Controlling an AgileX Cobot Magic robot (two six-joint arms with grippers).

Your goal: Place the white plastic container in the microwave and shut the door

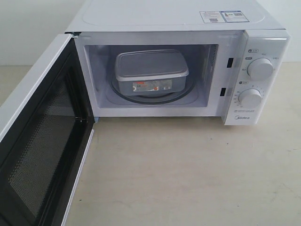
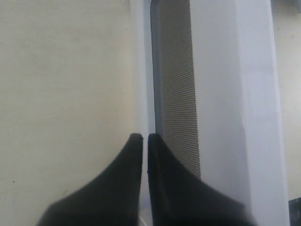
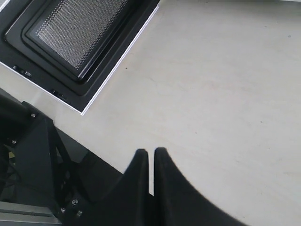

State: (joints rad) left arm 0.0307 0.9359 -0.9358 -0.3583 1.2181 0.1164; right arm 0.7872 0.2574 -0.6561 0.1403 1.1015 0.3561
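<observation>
Door (image 1: pixel 42 141) is swung wide open on the left, black mesh side facing us. We've got the white plastic container (image 1: pixel 150 70) sitting on the glass turntable (image 1: pixel 175 97) inside the microwave (image 1: pixel 263 42), label facing out. Left pincer (image 2: pixel 145 137) is pinched closed on nothing, right by the door's window; touching or not, we can't tell. Right pincer (image 3: pixel 150 151) is closed and empty too, over the counter (image 1: pixel 188 174).
</observation>
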